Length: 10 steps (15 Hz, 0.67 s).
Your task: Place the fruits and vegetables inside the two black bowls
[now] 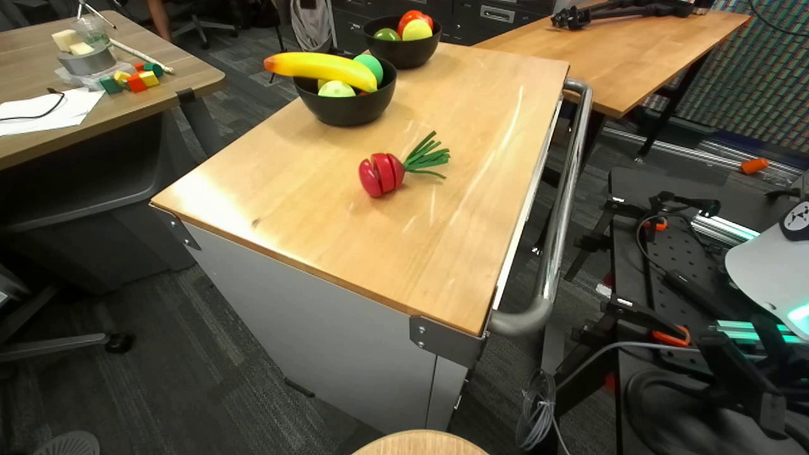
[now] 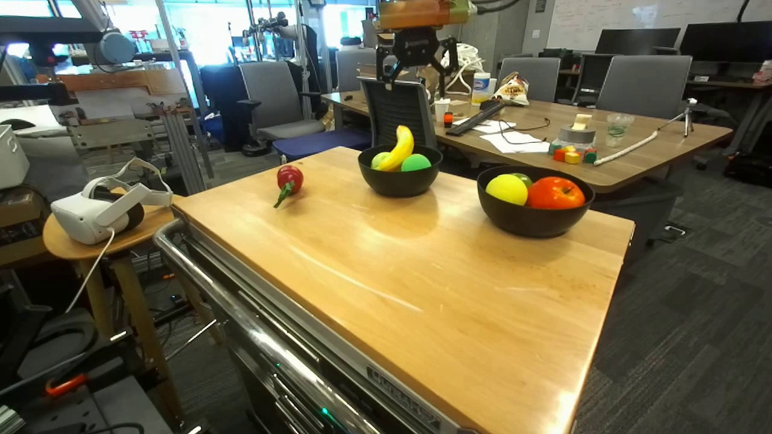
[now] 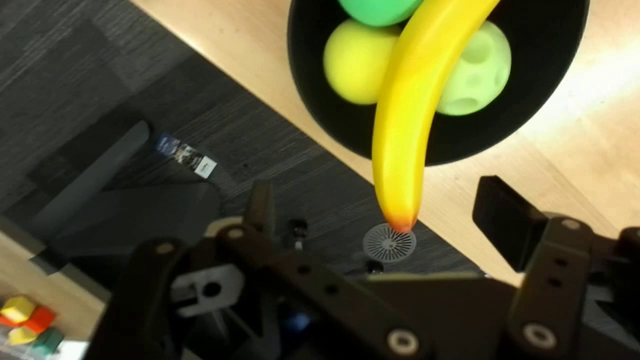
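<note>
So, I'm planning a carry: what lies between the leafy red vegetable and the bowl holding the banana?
Only wooden tabletop lies between the leafy red vegetable and the black bowl holding the banana; both exterior views show this stretch.

Grey chairs (image 2: 645, 81) by a brown table (image 2: 669, 146), dark carpet (image 2: 693, 331), bright windows (image 2: 206, 17), whiteboard (image 2: 639, 13)

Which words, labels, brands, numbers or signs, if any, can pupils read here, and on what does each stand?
None reads clearly. All are too small or blurred:
Badge on the cart
Label on the canister
Print on the bag
Writing on the whiteboard
Print on the coloured strip
Emblem on the white casing
</note>
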Each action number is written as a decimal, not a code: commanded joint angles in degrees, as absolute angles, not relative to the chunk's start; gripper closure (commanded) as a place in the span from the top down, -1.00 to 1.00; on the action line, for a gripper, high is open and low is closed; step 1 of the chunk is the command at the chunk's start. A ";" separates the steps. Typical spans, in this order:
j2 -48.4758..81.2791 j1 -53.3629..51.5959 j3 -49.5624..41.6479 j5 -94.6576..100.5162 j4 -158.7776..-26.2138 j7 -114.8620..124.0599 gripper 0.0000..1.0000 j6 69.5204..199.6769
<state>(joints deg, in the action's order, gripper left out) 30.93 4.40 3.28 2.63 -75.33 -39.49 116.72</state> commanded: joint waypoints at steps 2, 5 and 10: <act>16.10 2.07 1.89 8.24 -90.97 -31.99 1.00 130.18; 8.69 1.90 1.66 8.52 -99.15 -23.73 1.00 137.44; 8.05 2.16 1.27 9.62 -99.12 -23.75 1.00 137.60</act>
